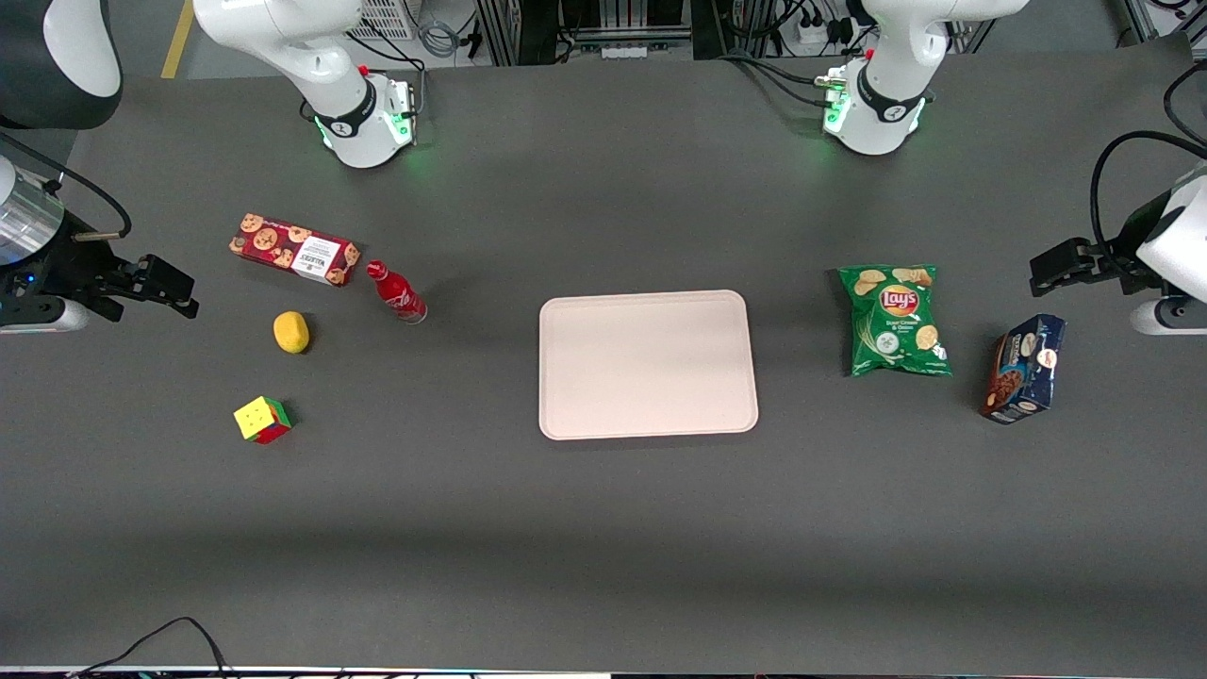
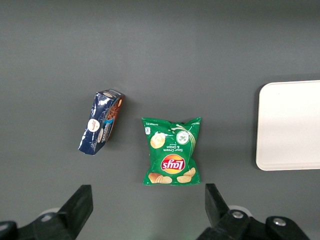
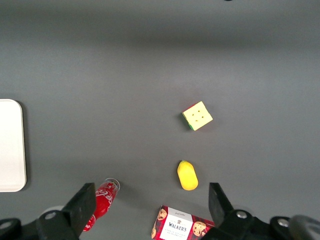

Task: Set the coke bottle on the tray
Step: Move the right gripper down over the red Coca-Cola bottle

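Dark grey tabletop (image 1: 603,528), with the cream-pink tray (image 1: 648,364) in the middle holding nothing. The coke bottle (image 1: 397,292) lies on its side, white script showing, well apart from the tray and just beside a red Walkers cookie box (image 1: 294,249). A green Lay's bag (image 1: 894,320) sits toward the parked arm's end. The gripper (image 3: 152,210) hovers high above the bottle with fingers apart, holding nothing.

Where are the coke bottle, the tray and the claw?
Coke bottle (image 1: 397,293), front view, red body.
Tray (image 1: 648,364), front view, bare middle.
Claw (image 1: 174,288), front view, open fingertips, at the working arm's table end.
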Controlling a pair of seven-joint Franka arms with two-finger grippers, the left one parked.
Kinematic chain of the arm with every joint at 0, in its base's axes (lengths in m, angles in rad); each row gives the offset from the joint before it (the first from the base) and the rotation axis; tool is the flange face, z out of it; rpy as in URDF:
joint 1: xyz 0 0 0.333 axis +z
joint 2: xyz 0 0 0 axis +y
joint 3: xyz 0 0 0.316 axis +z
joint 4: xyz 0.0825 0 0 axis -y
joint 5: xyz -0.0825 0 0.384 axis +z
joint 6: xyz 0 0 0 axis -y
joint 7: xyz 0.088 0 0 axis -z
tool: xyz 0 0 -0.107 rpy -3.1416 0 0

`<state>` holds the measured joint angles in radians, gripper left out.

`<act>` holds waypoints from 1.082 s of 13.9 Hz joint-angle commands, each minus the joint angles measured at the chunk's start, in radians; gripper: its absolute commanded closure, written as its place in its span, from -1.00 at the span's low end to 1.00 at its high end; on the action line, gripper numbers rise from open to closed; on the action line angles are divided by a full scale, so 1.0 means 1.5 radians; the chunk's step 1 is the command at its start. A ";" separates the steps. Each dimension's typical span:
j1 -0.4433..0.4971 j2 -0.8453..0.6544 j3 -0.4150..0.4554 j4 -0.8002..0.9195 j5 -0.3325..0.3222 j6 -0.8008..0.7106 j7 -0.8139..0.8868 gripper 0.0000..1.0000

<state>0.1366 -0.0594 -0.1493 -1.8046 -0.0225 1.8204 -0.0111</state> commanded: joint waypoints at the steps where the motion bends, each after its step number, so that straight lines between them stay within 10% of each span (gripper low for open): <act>1: 0.003 0.016 0.000 0.032 0.002 -0.032 -0.016 -1.00; 7: 0.012 0.001 0.026 -0.042 0.055 -0.051 -0.009 -1.00; 15: 0.012 -0.161 0.145 -0.431 0.053 0.238 0.095 -1.00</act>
<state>0.1530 -0.2020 0.0432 -2.2679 0.0435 2.0501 0.0982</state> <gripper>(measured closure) 0.000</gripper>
